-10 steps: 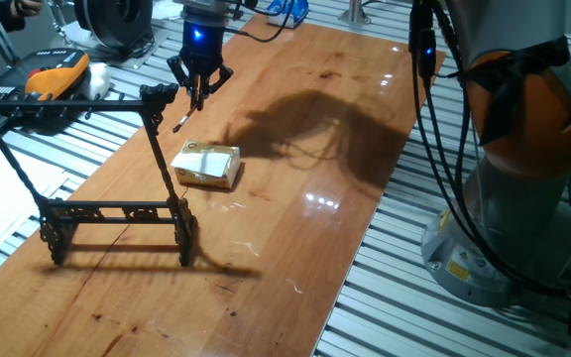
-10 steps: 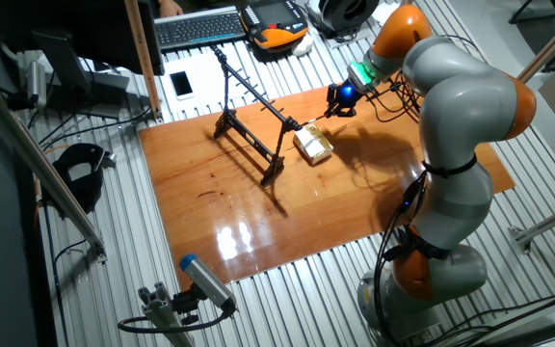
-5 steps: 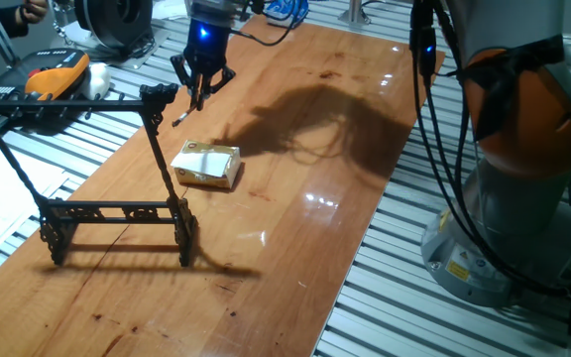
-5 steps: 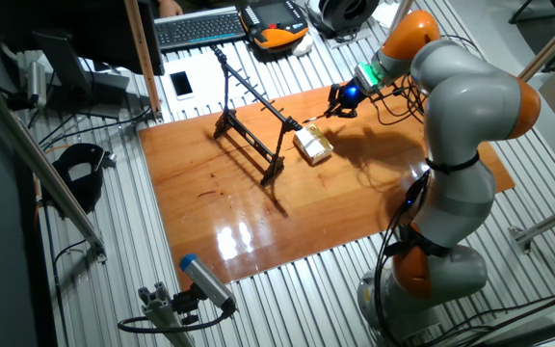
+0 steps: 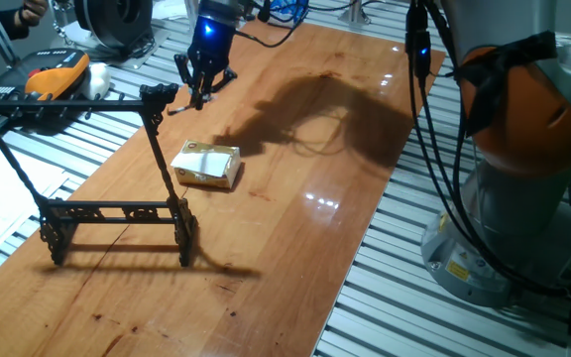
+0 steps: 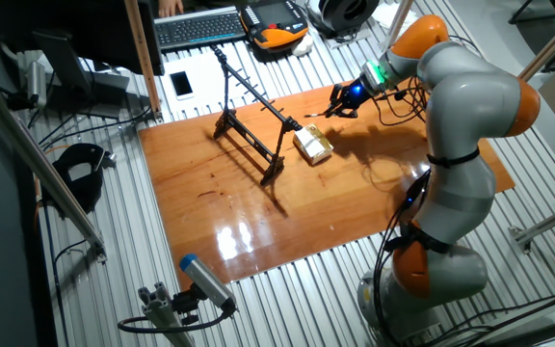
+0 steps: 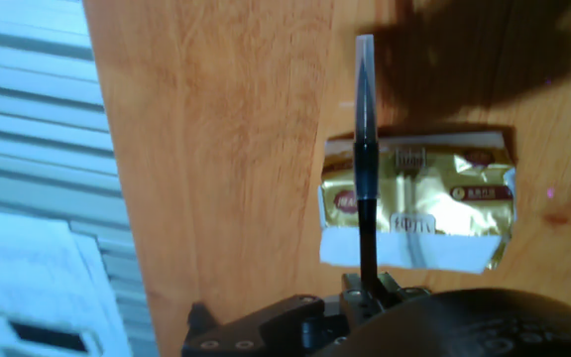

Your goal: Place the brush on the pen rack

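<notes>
My gripper (image 5: 200, 95) hangs above the far left part of the wooden table, shut on the brush (image 5: 182, 106). The thin stick slants down and left from the fingers, clear of the table. The pen rack (image 5: 117, 210) is a black metal frame standing nearer on the left, and its top corner is just left of the brush's tip. From the other side, the gripper (image 6: 336, 108) and brush (image 6: 316, 117) sit right of the rack (image 6: 278, 152). In the hand view the brush (image 7: 365, 149) runs straight out from the gripper (image 7: 367, 290) across the block below.
A yellowish rectangular block (image 5: 207, 165) lies on the table between gripper and rack; it also shows as a gold-and-white pack (image 7: 434, 203). An orange device (image 5: 56, 74) and other gear lie off the table's left edge. The robot's base (image 5: 523, 198) stands at the right.
The gripper has turned a little in place, carrying the brush with it. The rack and block have not moved.
</notes>
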### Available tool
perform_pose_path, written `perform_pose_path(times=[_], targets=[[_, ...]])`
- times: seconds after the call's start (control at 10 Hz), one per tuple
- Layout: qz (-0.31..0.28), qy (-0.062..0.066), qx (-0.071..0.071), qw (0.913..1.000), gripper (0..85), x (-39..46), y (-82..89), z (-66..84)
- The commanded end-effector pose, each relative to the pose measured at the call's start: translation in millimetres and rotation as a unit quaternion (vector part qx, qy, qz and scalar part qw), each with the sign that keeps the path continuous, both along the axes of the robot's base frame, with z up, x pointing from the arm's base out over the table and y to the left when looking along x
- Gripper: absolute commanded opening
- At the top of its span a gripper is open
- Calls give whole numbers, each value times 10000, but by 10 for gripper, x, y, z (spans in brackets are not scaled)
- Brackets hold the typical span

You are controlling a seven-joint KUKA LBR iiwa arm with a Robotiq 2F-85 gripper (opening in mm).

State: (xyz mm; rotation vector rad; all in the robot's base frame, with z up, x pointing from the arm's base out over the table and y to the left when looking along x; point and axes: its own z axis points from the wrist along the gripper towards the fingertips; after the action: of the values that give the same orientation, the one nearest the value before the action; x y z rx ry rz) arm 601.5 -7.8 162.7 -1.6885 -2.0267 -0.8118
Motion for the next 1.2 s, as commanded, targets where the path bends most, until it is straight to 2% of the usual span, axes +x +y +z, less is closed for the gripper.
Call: perform_pose_path(times=[0.0, 0.1, 0.2, 0.3, 0.4, 0.6, 0.8, 1.1], targets=[[-12, 12, 188, 9998, 0, 2, 6, 31], [-7, 28, 226, 9997, 0, 8, 34, 90], [-25, 43, 121, 9999, 0, 24, 90, 186], [-50, 133, -28, 9999, 0, 52, 155, 289], [-125, 234, -67, 9996, 0, 67, 229, 380], [-263, 379, -47, 9989, 0, 69, 347, 566], [-365, 532, -55, 9979, 0, 109, 455, 724], [-387, 553, -23, 9977, 0, 123, 492, 793]])
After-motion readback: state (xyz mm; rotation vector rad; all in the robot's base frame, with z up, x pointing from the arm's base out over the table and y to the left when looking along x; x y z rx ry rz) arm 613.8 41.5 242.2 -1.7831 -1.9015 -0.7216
